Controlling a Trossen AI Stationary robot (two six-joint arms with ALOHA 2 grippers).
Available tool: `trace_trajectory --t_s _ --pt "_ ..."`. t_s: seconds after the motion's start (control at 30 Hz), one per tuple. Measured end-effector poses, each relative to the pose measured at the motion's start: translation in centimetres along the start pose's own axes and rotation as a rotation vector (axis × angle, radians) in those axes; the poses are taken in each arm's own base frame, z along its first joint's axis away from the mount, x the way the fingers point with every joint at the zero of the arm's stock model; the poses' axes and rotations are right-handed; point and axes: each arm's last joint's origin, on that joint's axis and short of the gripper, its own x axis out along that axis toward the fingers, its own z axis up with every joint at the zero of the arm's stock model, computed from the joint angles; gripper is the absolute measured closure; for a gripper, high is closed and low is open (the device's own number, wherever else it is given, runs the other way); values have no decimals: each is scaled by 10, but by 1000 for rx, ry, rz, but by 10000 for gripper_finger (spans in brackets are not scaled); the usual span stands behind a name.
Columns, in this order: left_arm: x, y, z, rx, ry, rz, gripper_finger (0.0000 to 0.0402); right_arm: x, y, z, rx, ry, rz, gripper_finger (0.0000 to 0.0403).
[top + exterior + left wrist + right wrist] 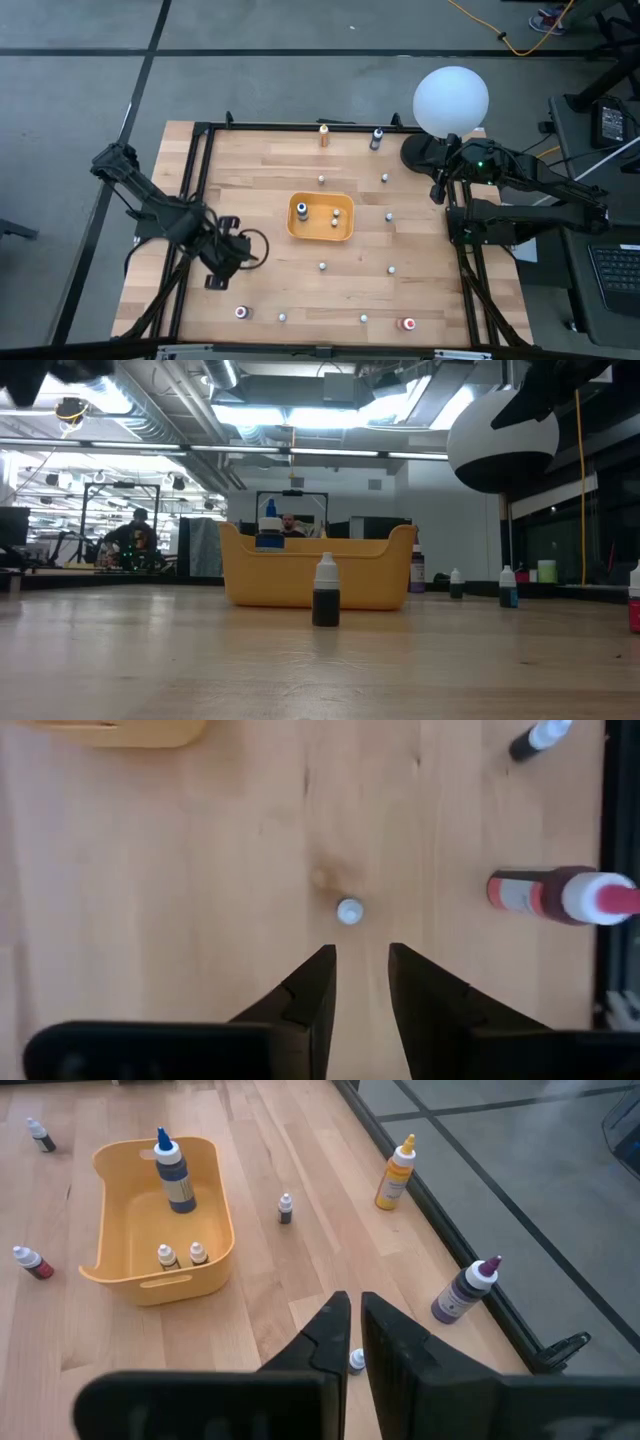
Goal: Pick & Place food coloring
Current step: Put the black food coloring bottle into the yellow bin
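Several tiny food coloring bottles stand scattered on the wooden table (260, 170). An orange-yellow tray (345, 232) at the middle holds a blue bottle (172, 1170) and two small ones (182, 1256). My left gripper (225, 258) hovers open at the near left, pointing down. A small white-capped bottle (349, 911) stands just beyond its fingertips (360, 960), untouched. A red bottle (560, 895) stands upright nearby. My right gripper (437, 188) waits shut at the far right (355, 1305), above a small bottle (356, 1360).
A tall orange bottle (324, 134) and a dark purple one (377, 138) stand at the far edge. A white globe lamp (451, 98) stands at the far right corner. A black frame (195, 190) rims the table. A dark bottle (325, 592) stands before the tray.
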Motion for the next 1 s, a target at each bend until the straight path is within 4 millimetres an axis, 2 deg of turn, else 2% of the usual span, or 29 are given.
trace_trajectory --t_s 0.17,0.33,0.57,1.0 --pt "36 0 -11 -26 -11 -14 278 0 0 0 0 0 0 369" --pt "60 8 -22 -60 22 8 239 0 0 0 0 0 0 369" --pt "79 11 -31 -72 7 -20 204 0 0 0 0 0 0 369" --pt "108 4 -28 0 22 -16 203 0 0 0 0 0 0 369"
